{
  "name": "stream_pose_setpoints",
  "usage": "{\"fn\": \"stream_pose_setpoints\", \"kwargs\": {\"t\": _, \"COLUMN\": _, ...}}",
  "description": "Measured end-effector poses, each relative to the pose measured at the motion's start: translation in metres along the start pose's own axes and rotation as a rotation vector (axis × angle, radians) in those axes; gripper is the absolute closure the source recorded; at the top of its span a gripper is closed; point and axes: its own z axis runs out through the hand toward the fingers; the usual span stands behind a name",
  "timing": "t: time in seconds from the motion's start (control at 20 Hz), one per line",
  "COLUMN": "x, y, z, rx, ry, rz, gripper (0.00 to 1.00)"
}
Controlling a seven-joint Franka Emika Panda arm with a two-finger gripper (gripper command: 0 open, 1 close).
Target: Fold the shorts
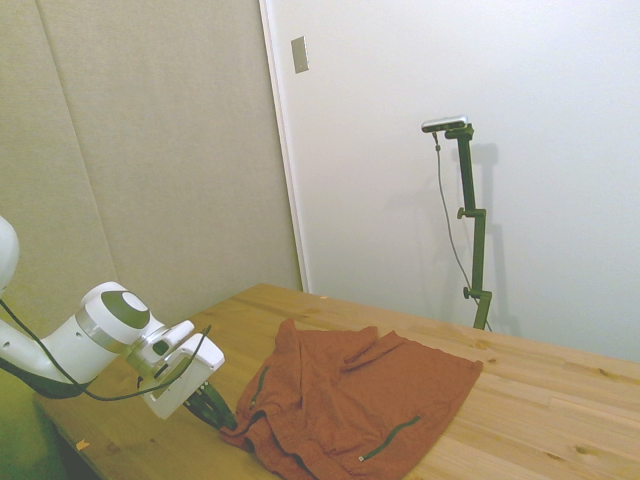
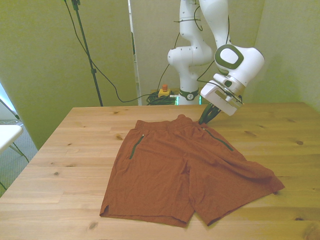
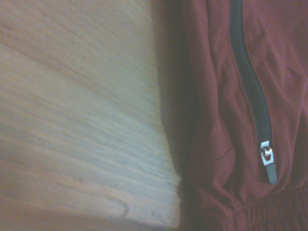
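Wooden table [image 2: 65,150], shorts [image 2: 175,170] apparently touching end effector [image 2: 206,119]

Wooden table [image 2: 70,150], light pine planks w/ dark knots, grain also visible close up in wrist view [image 3: 72,120]. Front view: red-and-yellow button box [image 2: 163,91] at 12 o'clock beyond far table edge, on a coil of dark cables [image 2: 152,98]. White surface corner [image 2: 7,134] at 9 o'clock, off table. Side view: grey wall plate [image 1: 300,54] at 12 o'clock on white wall [image 1: 520,80]; beige padded panel [image 1: 130,150] at 10 o'clock.
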Motion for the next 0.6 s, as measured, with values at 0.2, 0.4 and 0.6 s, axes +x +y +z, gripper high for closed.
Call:
{"fn": "stream_pose_setpoints", "kwargs": {"t": 0.2, "x": 0.001, "y": 0.002, "z": -0.001, "rx": 0.003, "ry": 0.001, "rz": 0.011, "gripper": 1.0}}
{"fn": "stream_pose_setpoints", "kwargs": {"t": 0.4, "x": 0.005, "y": 0.014, "z": -0.004, "rx": 0.048, "ry": -0.047, "rz": 0.085, "gripper": 1.0}}
{"fn": "stream_pose_setpoints", "kwargs": {"t": 0.6, "x": 0.03, "y": 0.044, "z": -0.021, "rx": 0.152, "ry": -0.126, "rz": 0.199, "gripper": 1.0}}
